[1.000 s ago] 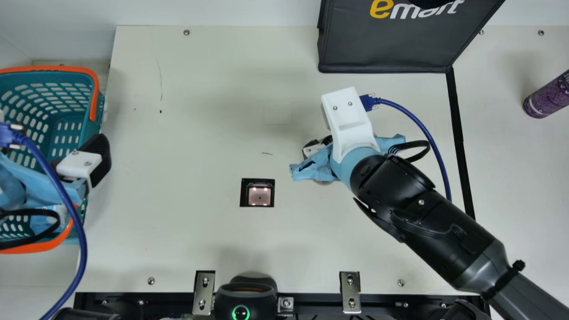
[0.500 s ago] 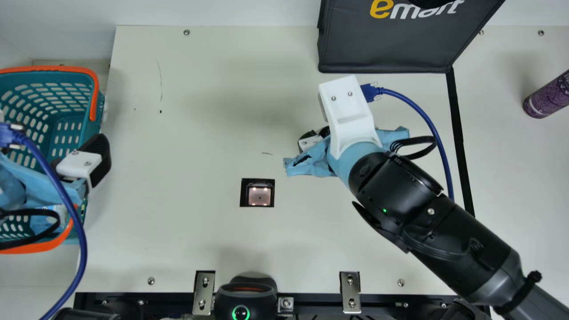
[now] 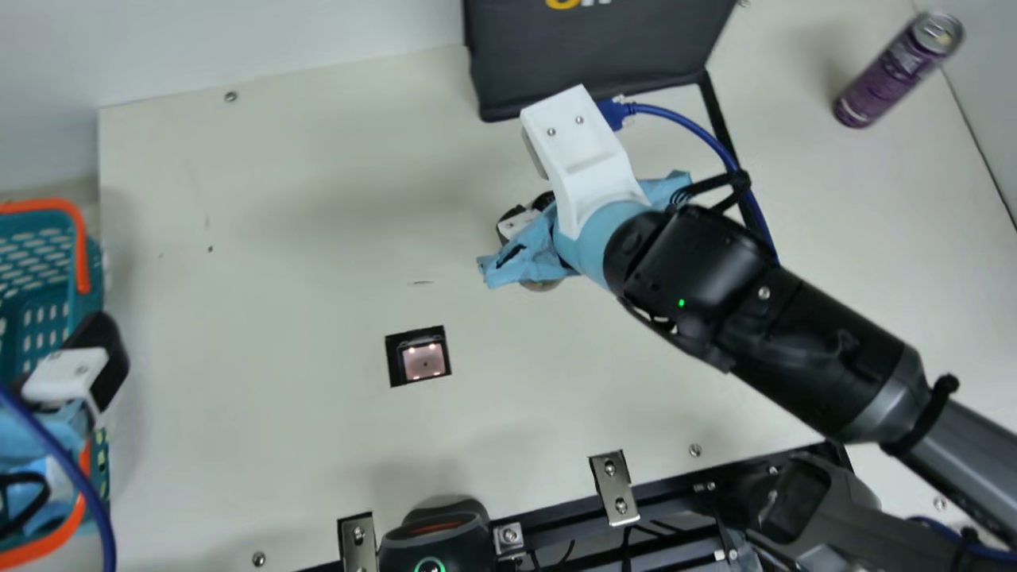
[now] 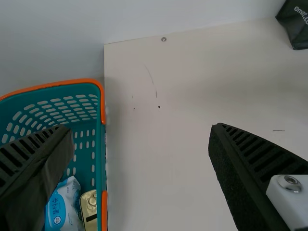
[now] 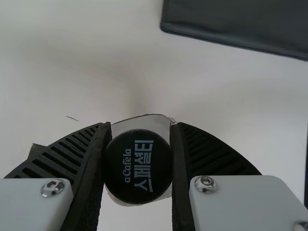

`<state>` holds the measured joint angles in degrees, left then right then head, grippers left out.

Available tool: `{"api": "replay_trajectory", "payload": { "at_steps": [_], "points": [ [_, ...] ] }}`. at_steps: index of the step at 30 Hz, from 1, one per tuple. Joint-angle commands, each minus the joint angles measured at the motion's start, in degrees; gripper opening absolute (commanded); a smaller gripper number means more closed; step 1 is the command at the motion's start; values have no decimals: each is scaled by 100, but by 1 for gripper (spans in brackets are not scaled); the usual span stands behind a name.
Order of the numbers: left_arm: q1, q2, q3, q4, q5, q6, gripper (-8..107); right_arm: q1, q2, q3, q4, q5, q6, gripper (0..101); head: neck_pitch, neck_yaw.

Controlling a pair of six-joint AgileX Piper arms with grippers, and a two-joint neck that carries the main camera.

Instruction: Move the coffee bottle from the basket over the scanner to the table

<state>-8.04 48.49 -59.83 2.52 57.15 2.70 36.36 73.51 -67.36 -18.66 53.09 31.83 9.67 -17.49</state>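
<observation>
Right wrist view: your right gripper (image 5: 140,126) is clamped on the coffee bottle (image 5: 138,166), ribbed fingers closed in on either side. Black screw cap (image 5: 137,185) sits squarely between the pads, clear shoulder showing around it; you're looking nearly straight down on it, so the bottle reads close to upright. Base out of sight there; contact with the table, cannot tell. Handling, by judgement: light to middling weight, liquid inside likely, fill level unknown. Cap stiff; clear wall smooth, probably plastic, may give if you over-squeeze and may slide or twist if you go slack. Best hold is the firm shoulder and upper body just under the cap, centred between the pads; the cap's edge alone gives less to grip. Lower it level, and open only once the base bears weight. Left wrist view: your left gripper (image 4: 140,127) has its jaws wide apart, nothing between them, one finger over the basket (image 4: 103,106), the other over the table (image 4: 163,159). Wipes pack (image 4: 62,207) and gold tin (image 4: 89,209) lie in the basket, near that first finger. Main view: right jaws and bottle are beyond the scanner window (image 3: 423,360), toward the right arm's side; purple can (image 3: 898,71) well apart from those jaws.
</observation>
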Motion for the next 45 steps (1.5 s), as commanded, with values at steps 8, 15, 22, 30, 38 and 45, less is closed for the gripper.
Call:
{"api": "replay_trajectory", "payload": {
  "at_steps": [8,15,22,30,38,45],
  "points": [
    [0,0,0,0,0,0,90,-1592,-637,361,671,-27,-988,0,-175,-409],
    [0,0,0,0,0,0,90,-2958,-958,472,1299,36,-1994,0,-175,-409],
    [0,0,0,0,0,0,90,-4278,-1001,426,1908,79,-3057,0,-175,-409],
    [0,0,0,0,0,0,90,-5472,-783,308,2436,20,-4118,0,-175,-409],
    [0,0,0,0,0,0,90,-6211,-408,229,2743,-224,-4869,0,-175,-409],
    [0,0,0,0,0,0,90,-6453,30,72,2904,-504,-5164,0,-175,-409]
  ]
}}
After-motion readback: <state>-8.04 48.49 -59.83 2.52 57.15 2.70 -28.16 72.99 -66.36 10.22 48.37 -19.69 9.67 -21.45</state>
